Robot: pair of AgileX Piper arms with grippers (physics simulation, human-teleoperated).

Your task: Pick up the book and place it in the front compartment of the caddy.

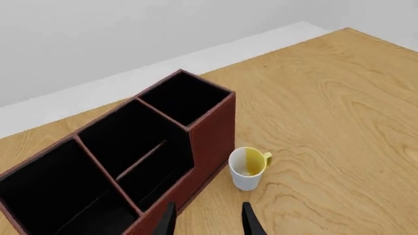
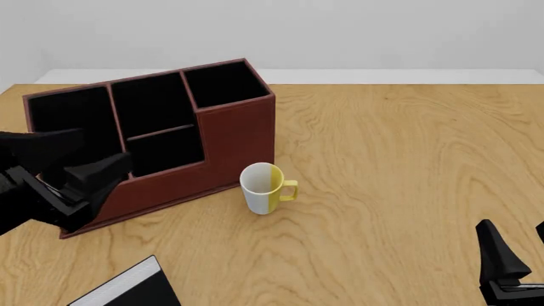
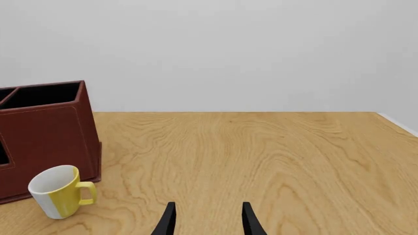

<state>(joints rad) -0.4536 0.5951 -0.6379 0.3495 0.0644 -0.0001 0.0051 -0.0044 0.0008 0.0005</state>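
Two black claws hung with fingers spread, empty: the left claw (image 1: 207,220) above the near-left part of the wooden bench (image 2: 408,166), the right claw (image 3: 207,220) over its near-right corner. Nearby, the thin black book with white page edges (image 2: 132,288) lay at the near edge, left. Beyond stood the reddish-brown leather-look caddy (image 2: 229,134), its black-lined front compartment (image 2: 165,150) open-topped, a white-and-yellow mug (image 2: 265,188) just beside it.
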